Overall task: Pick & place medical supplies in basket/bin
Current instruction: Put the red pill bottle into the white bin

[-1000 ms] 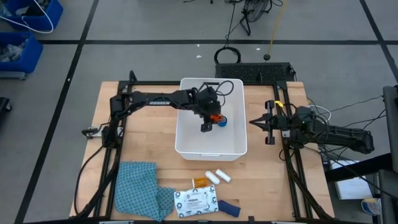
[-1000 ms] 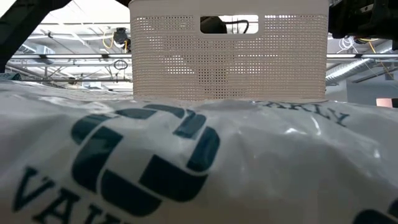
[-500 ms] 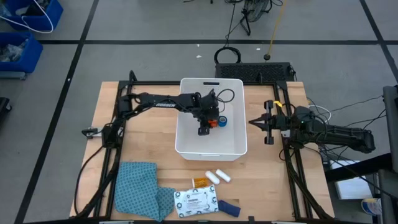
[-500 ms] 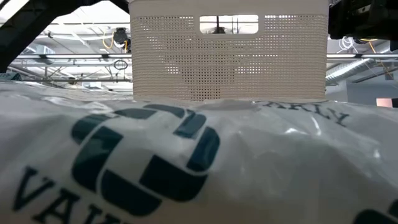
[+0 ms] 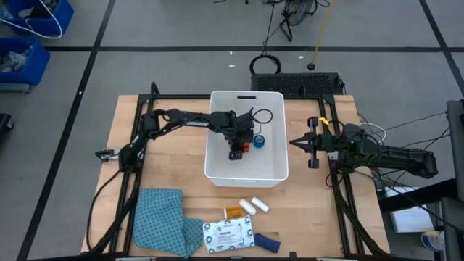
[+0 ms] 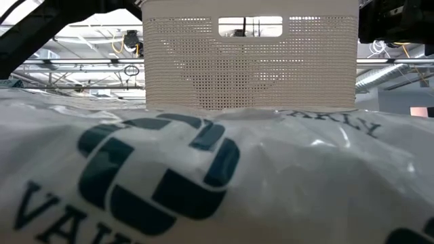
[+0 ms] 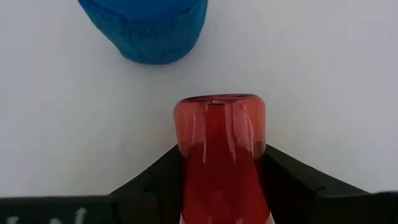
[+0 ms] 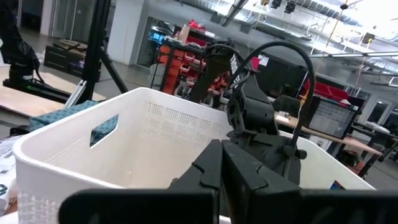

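My left gripper (image 5: 235, 153) is down inside the white tub (image 5: 217, 170) at the centre of the high view, and my left fingers (image 7: 155, 180) are pinching an orange-red pill bottle (image 7: 221, 152) from both sides, its base pointing toward the tub floor. Just beyond the base, apart from it, lies the blue tape roll (image 7: 144, 28) on the tub's white bottom; from above it shows just right of my left gripper, a little right of the tub's middle. My right gripper (image 5: 294, 143) hangs outside the tub, near its right wall and level with the middle of it, with the fingers (image 8: 239, 180) pressed together and holding nothing. On the wooden counter (image 5: 174, 163) below the tub in the high view lie the two white cylinders (image 5: 254, 206) side by side, the orange pill bottle (image 5: 232, 212) just left of them, the white printed flat packet (image 5: 229, 234) below those, and the dark blue strip (image 5: 267, 241) at the packet's right end. A blue patterned cloth (image 5: 163, 221) is spread at the lower left of the counter, touching the packet's left edge.
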Controlling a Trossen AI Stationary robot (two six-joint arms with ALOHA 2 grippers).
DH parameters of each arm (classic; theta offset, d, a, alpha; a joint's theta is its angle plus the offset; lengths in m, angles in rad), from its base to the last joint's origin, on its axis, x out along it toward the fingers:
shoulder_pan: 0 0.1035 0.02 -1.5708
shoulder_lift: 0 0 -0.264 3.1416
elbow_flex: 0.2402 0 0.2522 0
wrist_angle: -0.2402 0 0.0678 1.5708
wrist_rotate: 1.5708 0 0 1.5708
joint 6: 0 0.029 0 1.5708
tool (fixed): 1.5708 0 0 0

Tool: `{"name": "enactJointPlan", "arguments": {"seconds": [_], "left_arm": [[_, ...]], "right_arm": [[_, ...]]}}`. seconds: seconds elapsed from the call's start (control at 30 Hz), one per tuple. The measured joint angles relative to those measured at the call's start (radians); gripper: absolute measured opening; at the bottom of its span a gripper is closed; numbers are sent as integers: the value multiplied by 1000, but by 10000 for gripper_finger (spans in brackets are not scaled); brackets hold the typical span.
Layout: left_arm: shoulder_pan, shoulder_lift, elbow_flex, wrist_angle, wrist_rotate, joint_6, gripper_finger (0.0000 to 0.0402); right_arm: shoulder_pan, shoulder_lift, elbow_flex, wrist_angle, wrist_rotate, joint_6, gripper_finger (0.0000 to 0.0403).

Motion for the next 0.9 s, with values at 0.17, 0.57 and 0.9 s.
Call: {"name": "enactJointPlan", "arguments": {"seconds": [0.17,0.57,0.9], "left_arm": [[0,1,0,2,6,-1,182],[-1,3,-1,10,30,-19,273],[-7,-39,-6,8,-8,-4,349]], "right_arm": [[0,0,0,0,0,0,0],[0,0,0,0,0,0,0],[0,0,0,0,-1,0,0]]}}
